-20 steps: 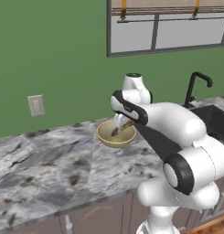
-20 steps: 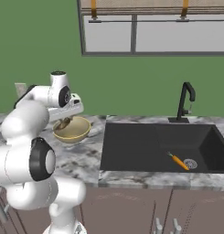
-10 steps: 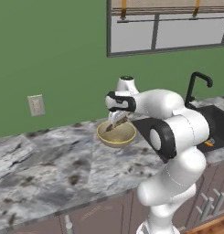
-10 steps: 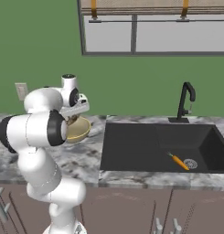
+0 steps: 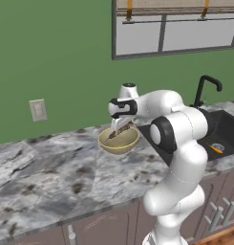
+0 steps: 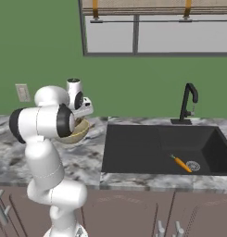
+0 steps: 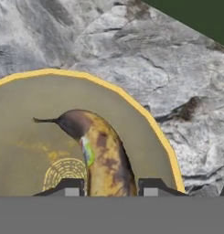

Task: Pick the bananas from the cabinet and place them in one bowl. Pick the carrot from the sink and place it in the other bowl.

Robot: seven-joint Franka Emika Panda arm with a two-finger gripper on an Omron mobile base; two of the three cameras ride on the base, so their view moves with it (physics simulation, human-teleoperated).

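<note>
Banana [image 7: 104, 160] sits between the two dark tips of the claw [image 7: 109, 186] in the hand view, its stem end pointing away over the tan floor of the bowl [image 7: 22, 119], so the claw is narrowly parted around the fruit; whether the tips are clamped on it or have just slackened I cannot tell from these pictures. In the left base view the claw [image 5: 121, 128] hangs just above the bowl [image 5: 118, 140], which rests on the grey marbled counter [image 5: 51, 167] between the wall socket [image 5: 37, 110] and the sink [image 5: 223, 129].

What has changed over the last second is mainly the arm's posture: the elbow has swung up and round toward the sink side, while the hand has stayed over the bowl and come a touch lower. The bowl has shifted slightly to the left.

I judge this to be the drop-off of a banana, with the fruit already inside the rim and low enough to be let go safely. Only one banana shows here; I cannot tell whether it is the first or second. A second bowl is not something these pictures let me place.

The carrot [image 6: 180, 162] lies untouched on the floor of the black sink [image 6: 133, 148], near the silver drain [image 6: 192, 165] and below the gooseneck tap [image 6: 188, 99], so that half of the job looks not yet begun
</note>
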